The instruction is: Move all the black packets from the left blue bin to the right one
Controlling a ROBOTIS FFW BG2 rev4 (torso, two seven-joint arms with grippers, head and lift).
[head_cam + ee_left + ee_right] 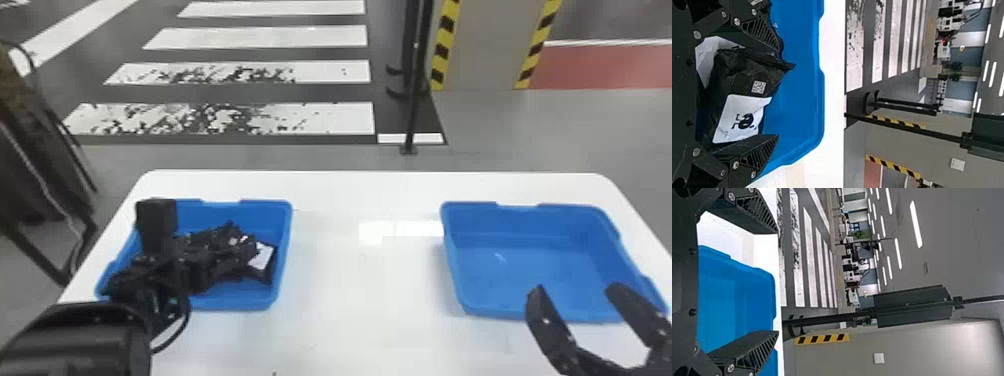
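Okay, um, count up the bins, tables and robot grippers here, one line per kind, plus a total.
Bins: 2, the left blue bin and the right blue bin
Tables: 1, the white table
Grippers: 2, the left gripper and the right gripper
Total: 5
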